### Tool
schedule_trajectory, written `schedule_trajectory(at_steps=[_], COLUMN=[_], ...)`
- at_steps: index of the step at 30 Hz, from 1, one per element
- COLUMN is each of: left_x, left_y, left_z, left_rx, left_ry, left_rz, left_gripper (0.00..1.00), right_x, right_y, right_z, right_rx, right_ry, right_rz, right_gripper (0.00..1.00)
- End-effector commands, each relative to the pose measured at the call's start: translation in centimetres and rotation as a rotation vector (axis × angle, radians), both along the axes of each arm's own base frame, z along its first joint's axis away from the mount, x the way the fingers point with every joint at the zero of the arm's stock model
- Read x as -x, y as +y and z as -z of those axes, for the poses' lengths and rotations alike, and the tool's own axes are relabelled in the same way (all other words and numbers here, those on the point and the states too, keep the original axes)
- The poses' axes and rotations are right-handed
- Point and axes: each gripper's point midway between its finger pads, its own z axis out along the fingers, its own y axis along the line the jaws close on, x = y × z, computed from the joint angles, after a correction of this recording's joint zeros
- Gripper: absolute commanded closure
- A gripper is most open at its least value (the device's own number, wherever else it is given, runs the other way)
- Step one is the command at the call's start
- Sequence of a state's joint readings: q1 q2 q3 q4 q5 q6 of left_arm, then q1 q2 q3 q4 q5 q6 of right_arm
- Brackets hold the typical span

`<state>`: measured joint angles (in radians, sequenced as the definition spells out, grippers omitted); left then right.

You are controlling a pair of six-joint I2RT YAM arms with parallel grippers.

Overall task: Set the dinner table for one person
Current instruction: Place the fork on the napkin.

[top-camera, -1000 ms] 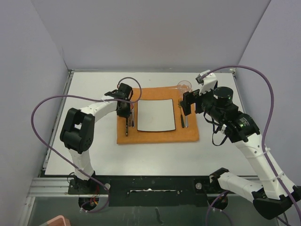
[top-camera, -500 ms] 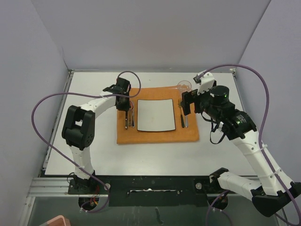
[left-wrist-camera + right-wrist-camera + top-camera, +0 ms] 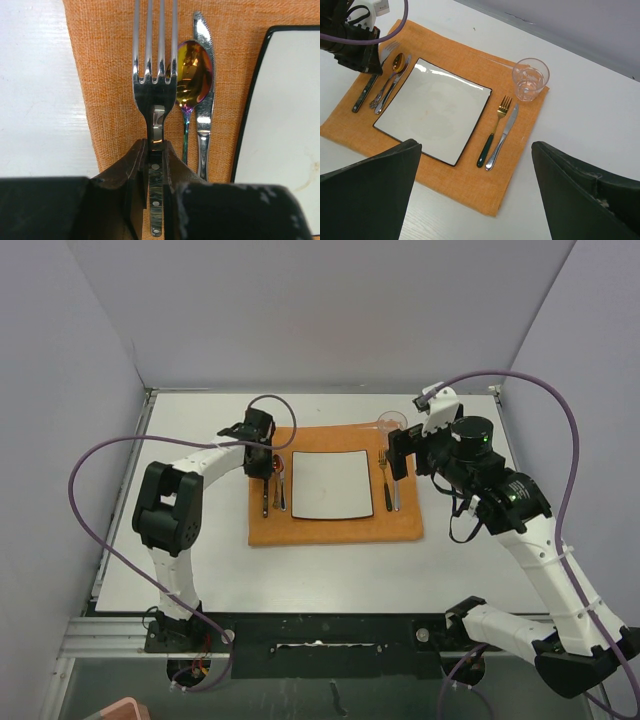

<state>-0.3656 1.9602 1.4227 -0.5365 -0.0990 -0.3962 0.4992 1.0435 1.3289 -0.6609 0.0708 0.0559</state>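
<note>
White matte dinner table [image 3: 200, 570] spans the workspace and carries an orange cloth mat [image 3: 340, 530] centrally. Square white plate [image 3: 330, 485], right-side cutlery [image 3: 390, 490] and far clear glass [image 3: 392, 423] are placed. Left claw [image 3: 156, 150] clamps a steel fork [image 3: 155, 55] by the mat's left edge; release is judged outstanding. Right claw [image 3: 400, 455] gapes, empty.

White arm links [image 3: 210, 462], black joints [image 3: 165, 520], purple cables [image 3: 71, 490]; left claw [image 3: 154, 145] dark brown.

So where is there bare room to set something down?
Bare table lies between the mat and the near edge, and behind the mat. The mat is crowded: cutlery flanks the plate, with a glass at its far right corner.
</note>
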Motion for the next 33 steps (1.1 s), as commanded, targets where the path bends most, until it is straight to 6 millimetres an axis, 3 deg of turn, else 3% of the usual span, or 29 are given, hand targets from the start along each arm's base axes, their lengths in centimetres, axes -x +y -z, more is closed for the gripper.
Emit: schedule_trajectory(at_steps=[1,8,22,30,33], left_x=[-1.0,-0.5,-1.0,-1.3,-1.5], left_y=[0.1,0.2,0.0,0.2,0.7], left_z=[-0.4,0.5,0.2,-1.0,-2.6], left_rx=[0.019,0.018,0.021,0.022,0.005], left_ry=[-0.042,-0.022,-0.038,-0.073,-0.109], left_rz=[0.004,-0.002,-0.006,-0.009,-0.011], left_gripper=[1.0,1.0,0.98,0.36,0.28], right_x=[0.3,0.1,-0.2,-0.3,-0.5], right_y=[-0.1,-0.1,0.1,0.2,0.6], right_z=[-2.9,-3.3,-3.1,-2.9,-2.9], right_rx=[-0.014,-0.013,-0.013,-0.018,-0.055], right_ry=[-0.078,-0.084,-0.083,-0.087,-0.093], right_rz=[-0.008,-0.009,-0.01,-0.012,-0.013], right_gripper=[0.02,0.02,0.02,0.02,0.02])
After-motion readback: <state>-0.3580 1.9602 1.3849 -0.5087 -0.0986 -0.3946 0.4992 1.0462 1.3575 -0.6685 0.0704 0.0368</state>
